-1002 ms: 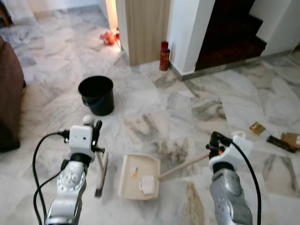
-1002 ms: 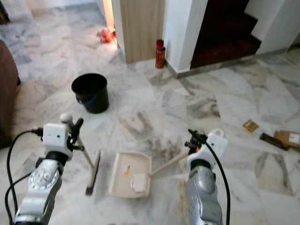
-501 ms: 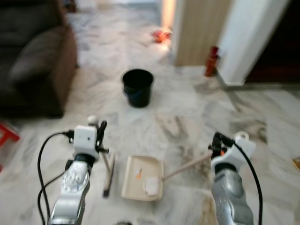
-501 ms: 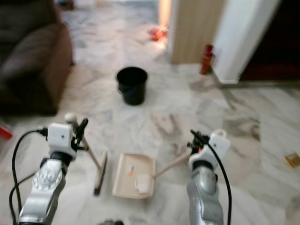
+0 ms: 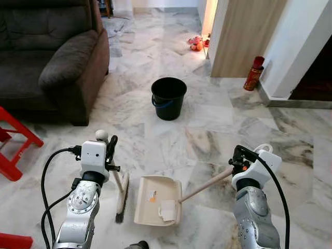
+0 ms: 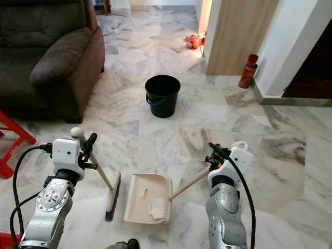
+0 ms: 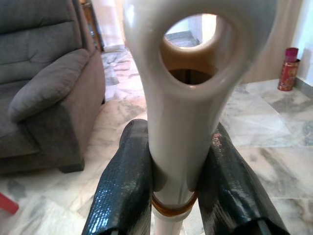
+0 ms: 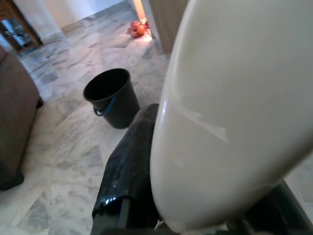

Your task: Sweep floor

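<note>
Left wrist view shows the left pincer [image 7: 173,181] clamping the broom handle [image 7: 181,127]; right pincer's [image 8: 146,186] grip unclear.

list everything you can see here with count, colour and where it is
dustpan: 1, cream, on the floor between the arms, long handle held by the right gripper
scraps in dustpan: white piece and small orange bit
broom: 1, pale handle, dark bristles, left of the dustpan
bucket: 1, black, blue handle, ahead on the floor
sofa: 1, dark brown, far left
stool: 1, red, left edge
can: 1, red, by the white wall
left gripper: shut on the broom handle
right gripper: shut on the dustpan handle
</note>
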`<state>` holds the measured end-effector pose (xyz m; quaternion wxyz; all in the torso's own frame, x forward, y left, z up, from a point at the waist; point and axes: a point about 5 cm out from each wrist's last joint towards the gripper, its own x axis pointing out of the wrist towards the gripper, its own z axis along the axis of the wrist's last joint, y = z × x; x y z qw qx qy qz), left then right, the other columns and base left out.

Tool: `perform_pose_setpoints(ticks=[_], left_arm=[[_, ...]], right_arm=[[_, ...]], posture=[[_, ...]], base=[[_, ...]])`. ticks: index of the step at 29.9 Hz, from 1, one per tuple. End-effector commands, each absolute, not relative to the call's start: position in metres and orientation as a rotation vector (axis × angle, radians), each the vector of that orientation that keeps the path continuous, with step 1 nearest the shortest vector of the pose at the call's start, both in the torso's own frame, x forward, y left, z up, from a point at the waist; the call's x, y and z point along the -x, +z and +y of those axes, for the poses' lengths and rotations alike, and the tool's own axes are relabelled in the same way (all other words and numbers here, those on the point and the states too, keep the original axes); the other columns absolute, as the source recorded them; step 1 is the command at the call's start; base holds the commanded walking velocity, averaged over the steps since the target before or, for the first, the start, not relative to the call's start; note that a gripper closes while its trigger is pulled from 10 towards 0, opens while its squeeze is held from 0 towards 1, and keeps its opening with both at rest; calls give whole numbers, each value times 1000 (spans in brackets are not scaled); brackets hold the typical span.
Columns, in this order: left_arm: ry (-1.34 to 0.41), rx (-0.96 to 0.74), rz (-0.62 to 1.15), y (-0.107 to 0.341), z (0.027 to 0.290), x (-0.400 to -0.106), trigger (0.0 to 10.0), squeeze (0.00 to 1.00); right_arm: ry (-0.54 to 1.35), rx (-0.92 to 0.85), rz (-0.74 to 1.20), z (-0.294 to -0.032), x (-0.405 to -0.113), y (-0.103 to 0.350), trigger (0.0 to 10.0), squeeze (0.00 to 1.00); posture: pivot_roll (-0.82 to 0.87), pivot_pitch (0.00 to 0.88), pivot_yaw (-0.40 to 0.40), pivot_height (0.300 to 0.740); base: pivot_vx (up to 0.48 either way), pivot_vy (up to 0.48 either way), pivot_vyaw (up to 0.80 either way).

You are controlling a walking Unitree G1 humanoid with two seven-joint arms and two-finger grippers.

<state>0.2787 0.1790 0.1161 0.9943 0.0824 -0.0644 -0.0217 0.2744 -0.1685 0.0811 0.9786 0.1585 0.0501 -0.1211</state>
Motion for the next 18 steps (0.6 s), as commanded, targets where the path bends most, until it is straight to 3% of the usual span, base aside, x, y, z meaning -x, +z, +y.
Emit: perform_pose_setpoints(ticks=[1,8,14,18], left_arm=[[-37,-184,-173,126,179,-279,10000,0],[-28,-186,-174,127,181,-279,10000,0],[-24,-189,-172,127,182,-280,10000,0],[-23,-192,-170,127,182,-280,10000,0]], right_arm=[[-229,-342,73,-165,-278,87,10000,0],[-219,-332,79,-164,-278,87,10000,0],[-220,-321,76,-164,-278,87,10000,0],[-220,-329,77,-163,-278,87,10000,0]], posture=[[-5,79,-5,740],[-5,84,-6,740],[-6,91,-5,740],[-5,96,-3,740]], base=[[300,0,0],[316,0,0],[329,0,685],[329,0,0]])
